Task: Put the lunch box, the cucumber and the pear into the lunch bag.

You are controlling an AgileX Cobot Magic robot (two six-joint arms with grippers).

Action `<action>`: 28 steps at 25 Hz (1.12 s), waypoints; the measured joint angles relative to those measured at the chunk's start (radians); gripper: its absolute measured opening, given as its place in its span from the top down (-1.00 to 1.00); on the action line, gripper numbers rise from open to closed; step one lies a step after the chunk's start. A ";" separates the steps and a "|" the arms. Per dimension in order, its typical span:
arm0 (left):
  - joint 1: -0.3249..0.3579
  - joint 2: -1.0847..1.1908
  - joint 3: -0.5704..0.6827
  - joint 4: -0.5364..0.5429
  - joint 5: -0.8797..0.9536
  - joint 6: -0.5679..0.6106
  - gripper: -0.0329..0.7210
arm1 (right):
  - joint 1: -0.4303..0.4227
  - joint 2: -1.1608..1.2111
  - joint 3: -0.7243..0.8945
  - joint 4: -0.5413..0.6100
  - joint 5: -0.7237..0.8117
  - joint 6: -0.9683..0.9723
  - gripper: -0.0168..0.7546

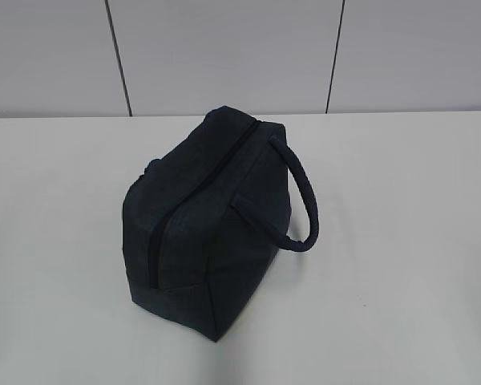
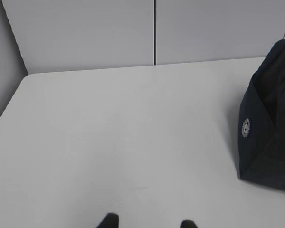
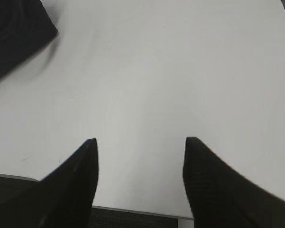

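The dark navy lunch bag (image 1: 208, 224) stands in the middle of the white table with its zip (image 1: 164, 228) shut along the top and one looped handle (image 1: 303, 200) hanging to the right. It also shows at the right edge of the left wrist view (image 2: 270, 118) and at the top left corner of the right wrist view (image 3: 14, 33). The lunch box, the cucumber and the pear are out of view. My left gripper (image 2: 149, 223) is open and empty over bare table. My right gripper (image 3: 140, 142) is open and empty near the table's front edge.
The white table (image 1: 401, 241) runs back to a grey panelled wall (image 1: 224, 48). In the left wrist view the table's left edge meets a side wall (image 2: 4, 95). The table's front edge (image 3: 133, 209) shows under my right gripper.
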 joint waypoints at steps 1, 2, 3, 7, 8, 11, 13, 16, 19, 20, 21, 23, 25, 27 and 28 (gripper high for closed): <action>0.000 0.000 0.000 0.000 0.000 0.000 0.27 | 0.000 0.000 0.000 0.000 0.000 0.000 -0.19; 0.000 0.000 0.000 0.000 0.000 0.000 0.27 | 0.000 0.000 0.000 0.000 0.000 0.000 -0.19; 0.000 0.000 0.000 0.000 0.000 0.000 0.27 | 0.000 0.000 0.000 0.000 0.000 0.000 -0.19; 0.000 0.000 0.000 0.000 0.000 0.000 0.27 | 0.000 0.000 0.000 0.000 0.000 0.000 -0.19; 0.000 0.000 0.000 0.000 0.000 0.000 0.27 | 0.000 0.000 0.000 0.000 0.000 0.000 -0.19; 0.000 0.000 0.000 0.000 0.000 0.000 0.27 | 0.000 0.000 0.000 0.000 0.000 0.000 -0.19; 0.000 0.000 0.000 0.000 0.000 0.000 0.27 | 0.000 0.000 0.000 0.000 0.000 0.000 -0.19; 0.000 0.000 0.000 0.000 0.000 0.000 0.27 | 0.000 0.000 0.000 0.000 0.000 0.000 -0.19; 0.000 0.000 0.000 0.000 0.000 0.000 0.27 | 0.000 0.000 0.000 0.000 0.000 0.000 -0.19; 0.000 0.000 0.000 0.000 0.000 0.000 0.27 | 0.000 0.000 0.000 0.000 0.000 0.000 -0.19; 0.000 0.000 0.000 0.000 0.000 0.000 0.27 | 0.000 0.000 0.000 0.000 0.000 0.000 -0.19; 0.000 0.000 0.000 0.000 0.000 0.000 0.27 | 0.000 0.000 0.000 0.000 0.000 0.000 -0.19; 0.000 0.000 0.000 0.000 0.000 0.000 0.27 | 0.000 0.000 0.000 0.000 0.000 0.000 -0.19; 0.000 0.000 0.000 0.000 0.000 0.000 0.27 | 0.000 0.000 0.000 0.000 0.000 0.000 -0.19; 0.000 0.000 0.000 0.000 0.000 0.000 0.27 | 0.000 0.000 0.000 0.000 0.000 0.000 -0.19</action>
